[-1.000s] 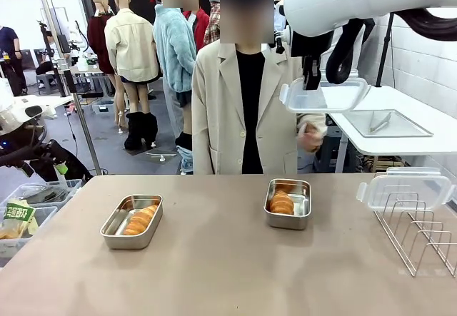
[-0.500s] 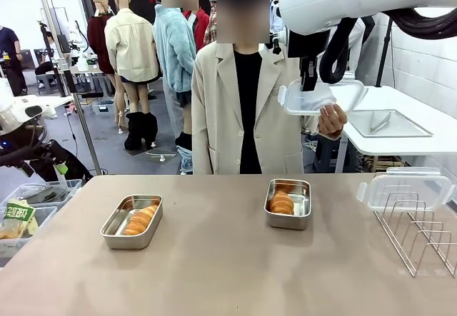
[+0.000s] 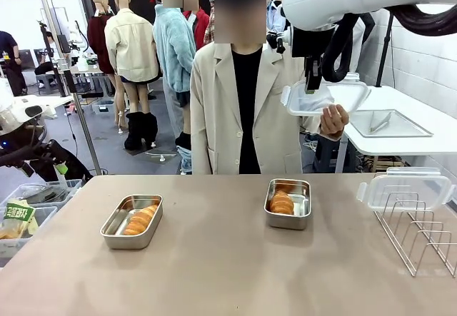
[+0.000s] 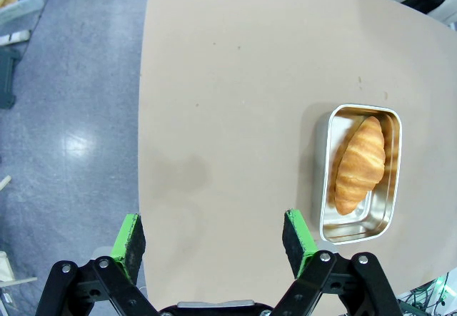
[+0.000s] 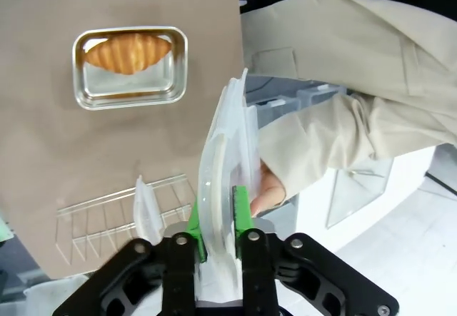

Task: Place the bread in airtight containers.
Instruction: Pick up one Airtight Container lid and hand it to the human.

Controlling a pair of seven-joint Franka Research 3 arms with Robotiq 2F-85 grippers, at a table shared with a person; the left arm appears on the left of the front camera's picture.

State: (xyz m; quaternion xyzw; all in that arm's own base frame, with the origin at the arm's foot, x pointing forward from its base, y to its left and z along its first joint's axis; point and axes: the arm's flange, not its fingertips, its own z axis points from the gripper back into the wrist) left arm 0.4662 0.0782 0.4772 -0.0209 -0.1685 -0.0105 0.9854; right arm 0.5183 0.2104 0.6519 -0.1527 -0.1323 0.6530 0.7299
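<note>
- Up at the far right, above the far edge of the tabletop (image 3: 228,273), the right gripper (image 3: 312,86) is clamped narrowly on the rim of a clear lid (image 3: 339,95). Its green pads (image 5: 240,205) press against both faces of the plastic.
- The person's hand (image 3: 333,121) grips the same lid from underneath, with the fingers touching it just beside the gripper.
- The left gripper (image 4: 214,237) hangs over the left part of the tabletop with its jaws spread wide and nothing between them.
- The left airtight container (image 3: 132,221) sits uncovered on the left side of the tabletop. One golden bread roll (image 3: 141,220) lies lengthwise inside it.
- The right airtight container (image 3: 288,203) stands right of the middle, well apart from the left one. It is also uncovered and holds a second bread roll (image 3: 282,202).
- A wire rack (image 3: 418,234) stands at the right edge of the tabletop, and a second clear lid (image 3: 405,187) rests on its far end.
- In the left wrist view, the left container lies off to one side of the open jaws, not under them.
</note>
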